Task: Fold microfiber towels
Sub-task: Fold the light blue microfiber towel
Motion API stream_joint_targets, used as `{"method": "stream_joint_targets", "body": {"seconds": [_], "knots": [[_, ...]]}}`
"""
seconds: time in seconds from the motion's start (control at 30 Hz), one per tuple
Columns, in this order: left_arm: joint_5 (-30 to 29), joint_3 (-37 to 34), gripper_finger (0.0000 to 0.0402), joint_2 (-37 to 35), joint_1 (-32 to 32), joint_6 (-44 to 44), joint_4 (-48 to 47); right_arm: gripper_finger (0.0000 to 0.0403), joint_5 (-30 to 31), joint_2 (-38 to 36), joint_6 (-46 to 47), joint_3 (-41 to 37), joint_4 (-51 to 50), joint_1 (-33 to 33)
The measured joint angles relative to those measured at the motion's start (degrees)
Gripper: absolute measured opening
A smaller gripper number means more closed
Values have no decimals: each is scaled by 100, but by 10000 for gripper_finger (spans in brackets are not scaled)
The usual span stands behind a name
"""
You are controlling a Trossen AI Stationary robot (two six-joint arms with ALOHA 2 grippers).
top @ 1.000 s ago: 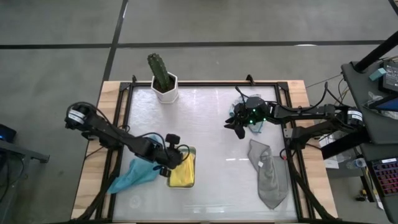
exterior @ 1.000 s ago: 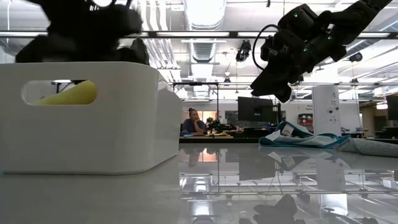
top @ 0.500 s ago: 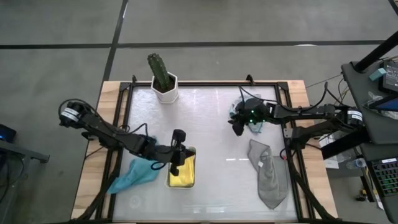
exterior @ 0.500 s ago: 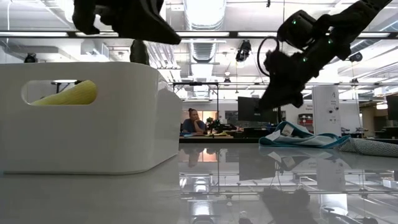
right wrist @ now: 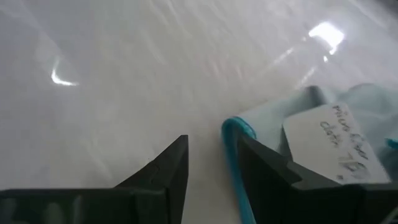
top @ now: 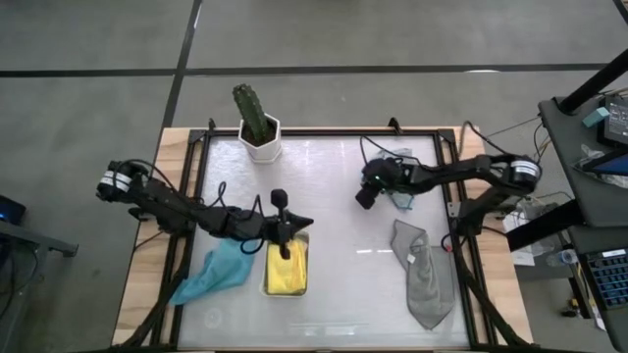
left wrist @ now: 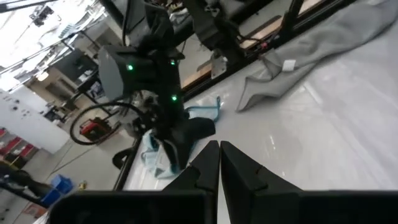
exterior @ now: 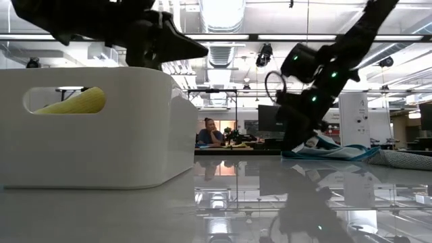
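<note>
The right gripper (right wrist: pixel 211 168) sits low on the worktop (top: pixel 334 245), fingers (right wrist: pixel 165 171) narrowly parted — the light blue towel (right wrist: pixel 323 134) lies at their 2 o'clock, its teal hem between the tips, ungripped. The left gripper (top: pixel 286 235), fingers pressed together, hovers over the white tray (top: pixel 303 265) holding the yellow towel (top: pixel 285 275).

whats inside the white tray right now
A folded yellow towel lies in the white tray, and it also shows through the tray's handle slot in the low view. Whether anything lies beneath it cannot be seen. The shut left end effector hangs above the tray's rim.
</note>
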Motion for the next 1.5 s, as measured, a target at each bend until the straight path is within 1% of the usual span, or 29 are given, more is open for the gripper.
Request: {"method": "stream_joint_targets", "body": {"seconds": [0.1,0.23,0.33,0.47,0.63,0.7,0.97,1.13,1.33,1.5], "knots": [[5,-27,0,0,23,-35,6,129,-6,384,-80,306,-343,-50],[6,-51,0,0,27,-383,0,129,-16,772,-240,705,-873,-86],[7,-54,0,0,27,-674,-1,129,-1,910,-292,835,-939,-96],[7,-54,0,0,27,-1061,3,129,46,872,-467,881,-929,-100],[8,-54,0,0,27,-1528,3,130,513,800,-549,941,-882,-118],[8,-54,0,0,27,-1669,3,130,557,800,-641,983,-795,-137],[9,-48,0,0,25,-2073,3,130,486,835,-783,1074,-713,-153],[9,-48,0,0,19,-2117,20,128,442,835,-823,1055,-699,-225],[9,-45,0,0,20,-2117,66,101,438,835,-782,1005,-701,-304],[9,-48,0,0,21,-2111,149,55,396,832,-926,950,-699,-355]]}}
